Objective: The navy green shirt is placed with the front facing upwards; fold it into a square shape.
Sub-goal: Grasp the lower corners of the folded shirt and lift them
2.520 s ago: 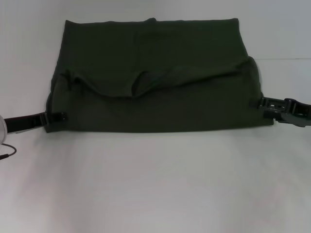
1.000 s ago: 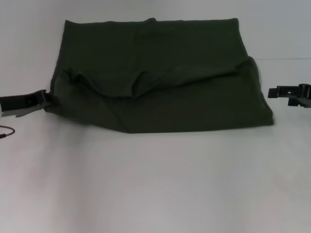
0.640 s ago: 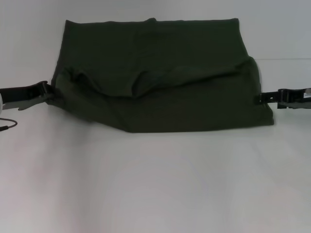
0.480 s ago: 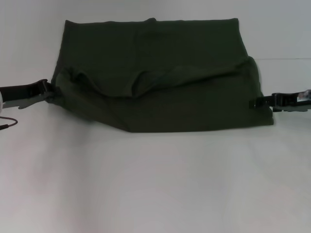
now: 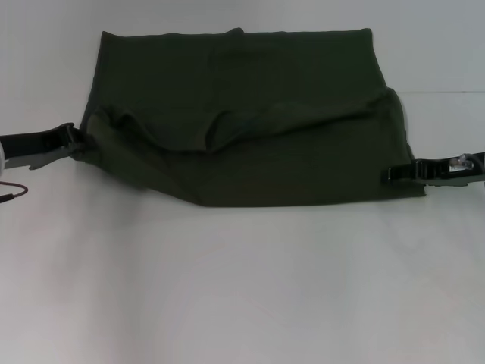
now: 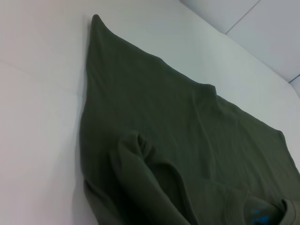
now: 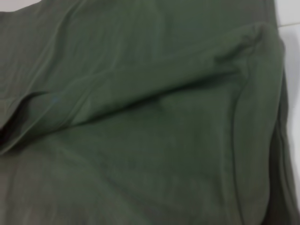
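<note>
L gripper [image 5: 76, 142] pinches the left edge of the navy green shirt [image 5: 242, 121], part-folded at mid-table [image 5: 242, 288]; R gripper [image 5: 388, 173] reaches over its right edge, jaws' state can't be told. Next: both grip, then fold.

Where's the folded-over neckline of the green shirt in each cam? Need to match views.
Head: neckline at the middle of the navy green shirt, between both grippers.
Left wrist: at the frame's lower right corner, blue label print showing.
Right wrist: dark opening at the left edge.
Shared landmark: the folded-over edge.
</note>
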### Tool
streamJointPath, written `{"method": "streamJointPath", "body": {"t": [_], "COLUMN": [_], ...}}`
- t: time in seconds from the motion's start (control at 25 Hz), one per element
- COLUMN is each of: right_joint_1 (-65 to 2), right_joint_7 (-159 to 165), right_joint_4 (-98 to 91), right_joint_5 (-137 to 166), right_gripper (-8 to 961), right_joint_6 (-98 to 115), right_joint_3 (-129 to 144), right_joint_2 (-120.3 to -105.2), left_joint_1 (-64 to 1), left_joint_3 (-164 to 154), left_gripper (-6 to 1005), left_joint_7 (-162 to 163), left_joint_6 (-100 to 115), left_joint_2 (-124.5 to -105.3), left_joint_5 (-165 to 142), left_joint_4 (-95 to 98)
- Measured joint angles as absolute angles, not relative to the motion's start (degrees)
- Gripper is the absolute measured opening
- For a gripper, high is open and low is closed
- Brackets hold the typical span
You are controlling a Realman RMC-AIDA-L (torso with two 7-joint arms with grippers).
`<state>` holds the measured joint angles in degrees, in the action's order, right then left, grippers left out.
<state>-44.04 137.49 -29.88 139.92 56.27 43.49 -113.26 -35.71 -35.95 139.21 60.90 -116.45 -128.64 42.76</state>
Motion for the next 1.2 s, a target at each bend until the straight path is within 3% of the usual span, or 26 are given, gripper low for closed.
{"method": "streamJointPath", "body": {"t": [0.4,0.6,0.92,1.2], "right_joint_1": [-43.77,-43.35,-42.24,-39.10], "right_joint_7": [137.72,138.23,139.11,141.38], "right_joint_4": [-30.42,-30.47,-33.19,-40.24], "right_joint_5": [139.82,139.74,139.56,139.83], "right_gripper": [518,264,120,49], "right_joint_6": [56.92,57.29,60.88,74.05], "right_joint_3": [43.46,43.16,42.82,42.54], "right_joint_2": [-113.44,-113.04,-112.71,-112.27], "left_joint_1": [-35.51,-35.51,-35.57,-34.61], "left_joint_3": [-35.95,-35.95,-36.18,-35.71], "left_gripper": [41,42,43,44], "left_joint_7": [139.27,139.30,138.90,140.26], "left_joint_6": [60.96,61.29,64.00,76.21], "left_joint_2": [-116.54,-116.50,-116.40,-114.60], "left_joint_5": [-128.49,-128.49,-128.78,-132.09], "left_joint_4": [42.55,42.53,43.28,46.21]}}
